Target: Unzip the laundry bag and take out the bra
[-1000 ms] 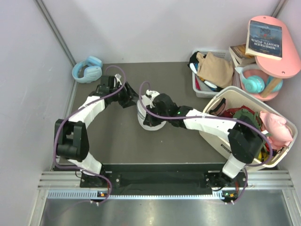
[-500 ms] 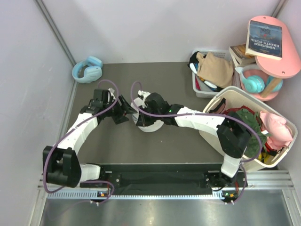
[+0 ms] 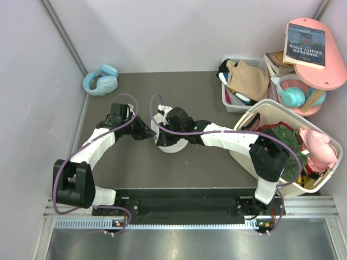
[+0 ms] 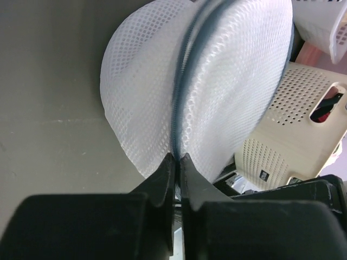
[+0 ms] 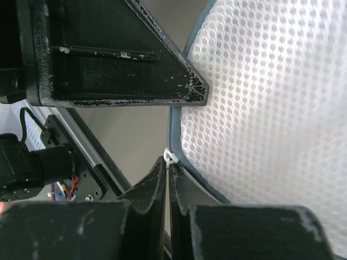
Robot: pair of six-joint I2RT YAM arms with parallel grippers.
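Note:
The laundry bag (image 3: 172, 143), a round white mesh pouch with a dark zip around its rim, stands on edge at the middle of the table. My left gripper (image 3: 152, 134) comes in from the left and is shut on the zip rim (image 4: 177, 130) of the bag (image 4: 217, 76). From the right, my right gripper (image 3: 162, 127) is shut on the small white zip pull (image 5: 170, 157) at the bag's edge (image 5: 271, 108). One black finger of the left gripper (image 5: 119, 59) shows close above it. The bra is hidden.
A big white basket (image 3: 250, 115) of clothes with a pink garment (image 3: 317, 146) stands at the right, under my right arm. Behind it are a small grey crate (image 3: 230, 101) with a tan cloth and a pink shelf (image 3: 325, 76) with books. Blue headphones (image 3: 101, 80) lie at the back left.
My left gripper was open beside the bag and has now closed on its zip rim. The right gripper, still shut on the zip pull, has moved slightly left with the bag.

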